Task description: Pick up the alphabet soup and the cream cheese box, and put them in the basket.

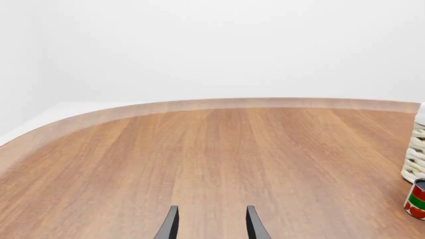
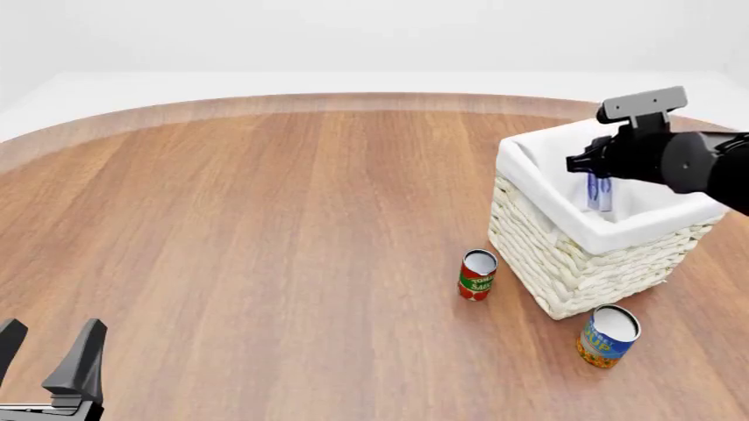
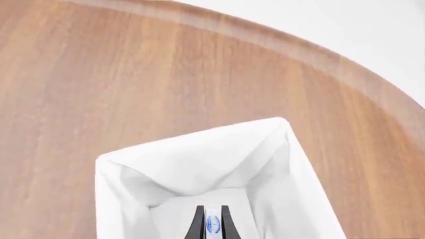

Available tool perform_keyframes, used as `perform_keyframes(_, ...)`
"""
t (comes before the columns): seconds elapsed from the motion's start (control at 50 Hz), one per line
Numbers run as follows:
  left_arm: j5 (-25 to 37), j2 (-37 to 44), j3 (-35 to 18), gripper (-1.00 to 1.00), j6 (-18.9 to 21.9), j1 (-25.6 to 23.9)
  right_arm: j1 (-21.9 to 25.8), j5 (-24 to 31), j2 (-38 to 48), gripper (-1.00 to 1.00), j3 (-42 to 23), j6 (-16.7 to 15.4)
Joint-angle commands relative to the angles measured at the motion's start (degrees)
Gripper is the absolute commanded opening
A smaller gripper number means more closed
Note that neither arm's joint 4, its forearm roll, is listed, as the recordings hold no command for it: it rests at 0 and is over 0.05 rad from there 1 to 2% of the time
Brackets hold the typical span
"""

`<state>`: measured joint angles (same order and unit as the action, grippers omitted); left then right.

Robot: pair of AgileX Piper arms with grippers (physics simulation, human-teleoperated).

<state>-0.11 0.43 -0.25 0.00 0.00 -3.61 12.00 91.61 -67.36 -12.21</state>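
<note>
Left jaws [image 2: 47,351]: apart, gripping nothing, low at the near left of the table [image 2: 258,228]. In the left wrist view only bare wood lies straight ahead of them; the basket's woven wall and a red and green can [image 2: 476,274] sit far off to one side of their line, so nothing of the task lies in their reach direction.

Red and green can: upright on the table, just beside the basket's near corner. Not a task item.

Basket [image 2: 562,263]: on the table at the right, white liner folded over the rim.

Right jaws [image 3: 212,224]: closed on the cream cheese box [image 3: 213,223], which shows as a thin blue-and-white strip pinched between the fingers. In the front view the box hangs below the wrist with its long axis near vertical, inside the basket's opening and above the liner floor (whether it touches the floor cannot be told). The basket lies directly beneath these jaws, so a release looks like the step in hand.

Alphabet soup [image 2: 608,335]: upright on the table, outside the basket, just off its near wall and towards the arms from the right jaws. Judgement: the right arm is much the nearer to it; the left is well apart.
</note>
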Motion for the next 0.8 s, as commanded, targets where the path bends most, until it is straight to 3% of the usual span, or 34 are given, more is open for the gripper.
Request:
perform_keyframes(0.02,0.0,0.0,0.0,1.0,0.0,0.0,-0.5,-0.8,1.2,-1.0,-0.2,0.3)
perform_keyframes(0.58,0.0,0.0,0.0,1.0,0.0,0.0,-1.1,-2.0,3.3,-1.0,0.3,0.3)
perform_keyframes(0.6,0.0,0.0,0.0,1.0,0.0,0.0,-1.2,-2.1,3.3,1.0,0.4,0.0)
perform_keyframes(0.8,0.0,0.0,0.0,1.0,0.0,0.0,-1.5,-1.1,2.6,1.0,0.4,-0.2)
